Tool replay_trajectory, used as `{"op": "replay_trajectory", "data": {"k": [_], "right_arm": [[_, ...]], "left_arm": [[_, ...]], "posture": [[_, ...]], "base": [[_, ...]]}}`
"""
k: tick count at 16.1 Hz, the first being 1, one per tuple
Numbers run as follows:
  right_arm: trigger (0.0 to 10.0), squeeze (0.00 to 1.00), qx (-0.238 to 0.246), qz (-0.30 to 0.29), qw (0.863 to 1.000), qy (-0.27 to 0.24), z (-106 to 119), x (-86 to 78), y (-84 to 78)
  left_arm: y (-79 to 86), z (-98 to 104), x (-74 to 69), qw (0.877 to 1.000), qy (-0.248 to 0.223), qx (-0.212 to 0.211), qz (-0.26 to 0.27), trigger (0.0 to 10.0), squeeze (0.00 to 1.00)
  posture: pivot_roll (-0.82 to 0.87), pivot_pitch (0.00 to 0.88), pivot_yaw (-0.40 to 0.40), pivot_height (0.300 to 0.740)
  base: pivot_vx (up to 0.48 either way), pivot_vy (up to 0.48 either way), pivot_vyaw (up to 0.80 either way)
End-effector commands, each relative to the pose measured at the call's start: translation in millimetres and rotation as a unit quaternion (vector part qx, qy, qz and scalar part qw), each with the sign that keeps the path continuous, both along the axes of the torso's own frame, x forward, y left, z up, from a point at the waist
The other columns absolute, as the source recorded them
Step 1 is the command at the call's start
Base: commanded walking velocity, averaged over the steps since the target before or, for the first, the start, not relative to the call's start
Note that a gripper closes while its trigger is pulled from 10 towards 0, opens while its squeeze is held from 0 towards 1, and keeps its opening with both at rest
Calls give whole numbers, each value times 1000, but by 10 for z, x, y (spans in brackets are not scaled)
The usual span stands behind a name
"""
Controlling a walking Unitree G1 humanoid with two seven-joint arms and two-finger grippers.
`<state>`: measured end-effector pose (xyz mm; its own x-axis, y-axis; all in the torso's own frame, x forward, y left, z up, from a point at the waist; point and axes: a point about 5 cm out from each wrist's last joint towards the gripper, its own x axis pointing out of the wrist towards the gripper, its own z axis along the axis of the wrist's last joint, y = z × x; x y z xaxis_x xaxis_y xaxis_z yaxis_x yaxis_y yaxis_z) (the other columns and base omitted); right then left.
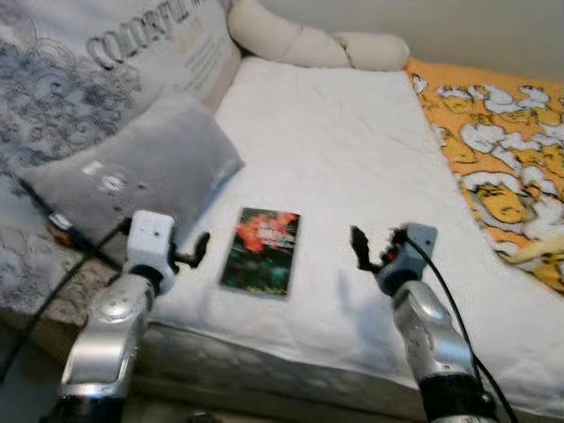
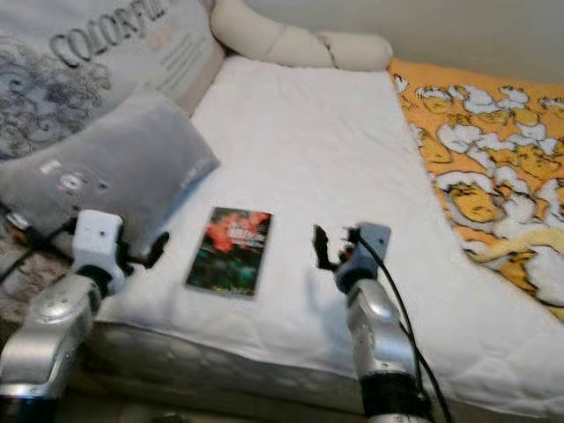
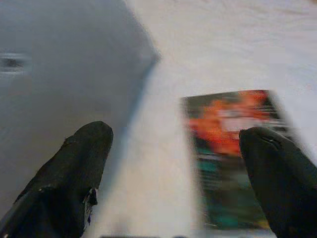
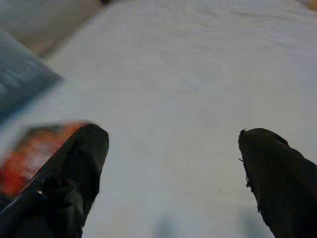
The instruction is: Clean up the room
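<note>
A dark book (image 1: 261,250) with a red and green cover lies flat on the white bed sheet (image 1: 335,150), near the bed's front edge. My left gripper (image 1: 197,252) hovers just left of the book, open and holding nothing. In the left wrist view the book (image 3: 233,153) sits ahead between the black fingers (image 3: 79,163), closer to one of them. My right gripper (image 1: 370,248) is open and hangs over bare sheet to the right of the book, a short gap away. In the right wrist view the book (image 4: 29,153) is blurred at the edge.
A grey pillow (image 1: 132,176) lies left of the book, against a large printed cushion (image 1: 106,62). A beige bolster (image 1: 300,40) lies at the head of the bed. An orange patterned blanket (image 1: 502,167) covers the right side. A black cable (image 1: 70,233) runs by the left arm.
</note>
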<state>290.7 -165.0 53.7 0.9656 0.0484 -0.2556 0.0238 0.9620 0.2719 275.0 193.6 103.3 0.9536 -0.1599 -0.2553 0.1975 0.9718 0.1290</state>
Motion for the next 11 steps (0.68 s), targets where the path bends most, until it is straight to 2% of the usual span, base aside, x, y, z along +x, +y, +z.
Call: {"op": "replay_trajectory", "data": {"k": [1,5,11], "right_arm": [[10000,1000,-4,-11,1000,-6,47,19,-33],[10000,1000,-20,-19,1000,-8,52,-2,-41],[10000,1000,-16,-32,999,-4,26,-42,-51]], "left_arm": [[10,25,10,1000,-6,12,0,10000,0],[39,40,42,1000,-7,19,0,10000,0],[66,57,106,999,-7,36,-6,10000,0]], "posture": [[69,0,-59,740],[58,0,-45,740],[43,0,-19,740]], "base": [[0,-345,0],[0,-346,0],[0,-346,0]]}}
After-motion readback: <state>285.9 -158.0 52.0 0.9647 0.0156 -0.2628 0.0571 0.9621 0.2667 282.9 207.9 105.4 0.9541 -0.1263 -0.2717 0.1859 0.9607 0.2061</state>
